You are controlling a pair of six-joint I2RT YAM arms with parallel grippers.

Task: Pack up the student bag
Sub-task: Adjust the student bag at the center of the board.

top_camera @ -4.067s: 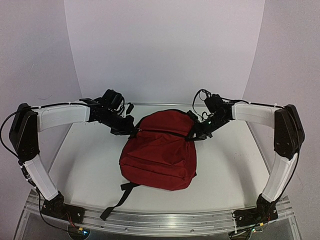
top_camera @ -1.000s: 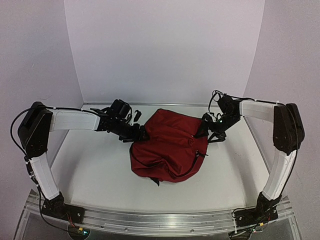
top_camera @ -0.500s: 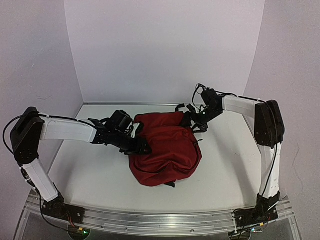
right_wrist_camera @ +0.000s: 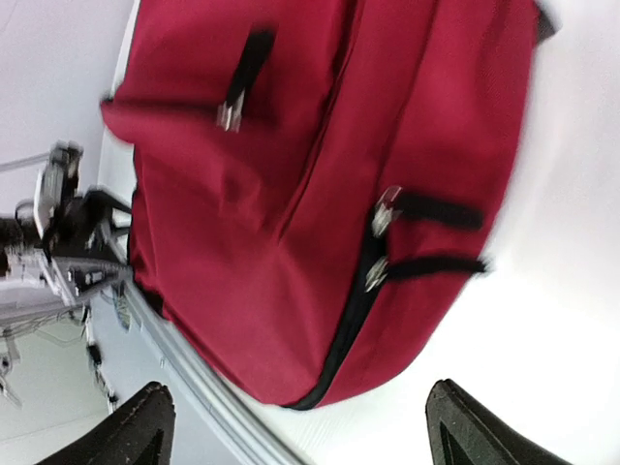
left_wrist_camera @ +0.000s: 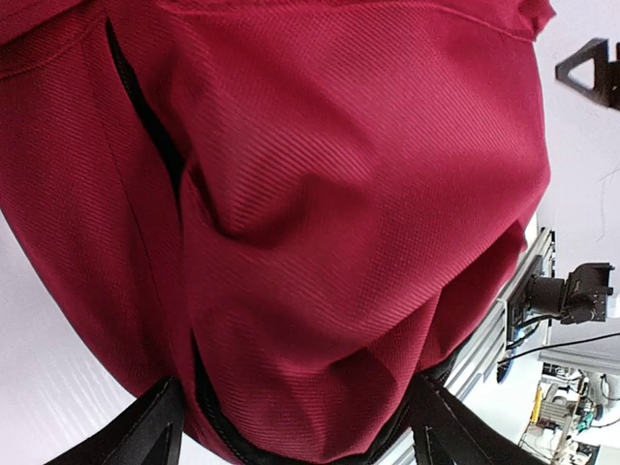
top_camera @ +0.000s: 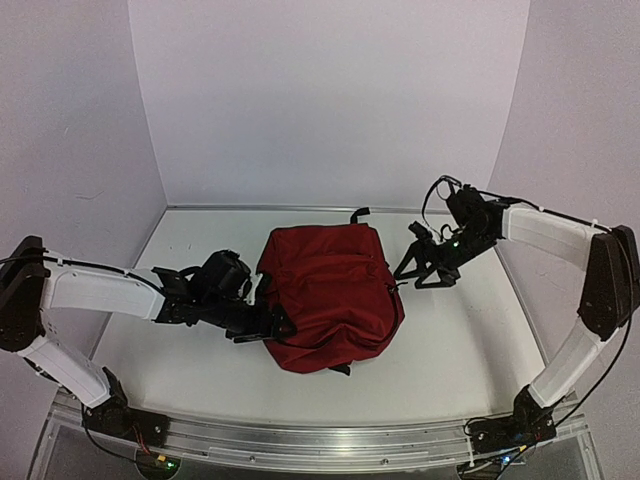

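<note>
While the bench (top_camera: 470,340) carries only the bag (top_camera: 330,290), no books or other things to pack show in any view. The bag lies near the middle of the bench, slumped and rumpled, with its loop (top_camera: 358,213) toward the far wall. In the right wrist view its main zip (right_wrist_camera: 344,329) looks closed, and two zip pulls (right_wrist_camera: 386,208) lie side by side on the red cloth.

The left pincer (top_camera: 272,324) is low at the bag's near left edge. Its tips stand wide apart, and in the left wrist view the bag's folds fill the space between and beyond them; I cannot tell if the tips press the cloth. The right pincer (top_camera: 420,272) hangs just beside the bag's right side, apart from it, also wide and holding nothing.

I judge that the task is at an early step: the bag is being set in place and is not yet opened. The next move, I think, calls for the right pincer to go down to one zip pull and close on it. The pull is small and lies flat, so the approach must be exact. The left pincer should hold the cloth firmly, because the soft bag will slide or fold when the zip is drawn.
</note>
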